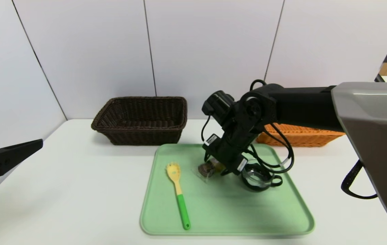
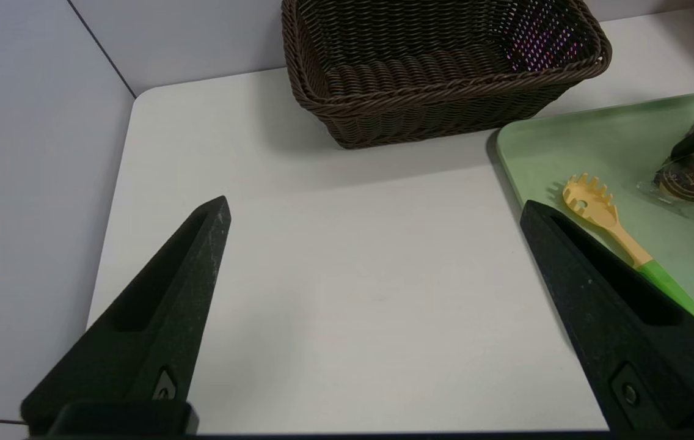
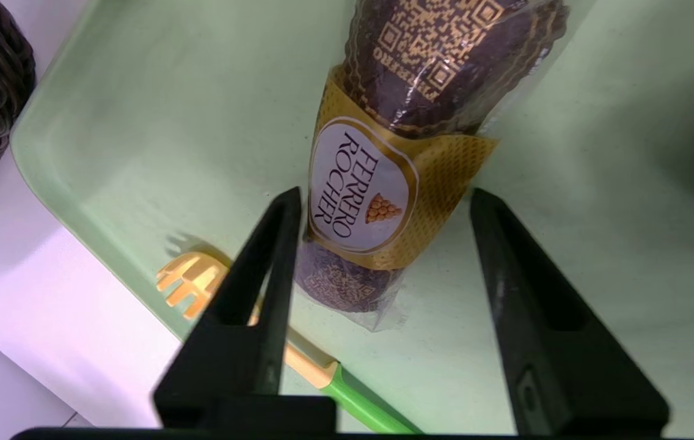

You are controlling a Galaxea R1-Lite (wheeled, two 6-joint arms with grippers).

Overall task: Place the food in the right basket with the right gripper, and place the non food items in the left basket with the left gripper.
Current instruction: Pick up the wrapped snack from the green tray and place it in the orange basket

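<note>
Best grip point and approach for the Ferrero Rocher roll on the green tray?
Grip the Ferrero Rocher roll across its gold label band, coming from above. It lies flat on the green tray, so only its long sides are free. The open right gripper already straddles that band.

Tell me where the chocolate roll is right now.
In the head view the chocolate roll lies on the green tray, between the yellow-green fork and the glass cup, with the open right hand straddling it.
</note>
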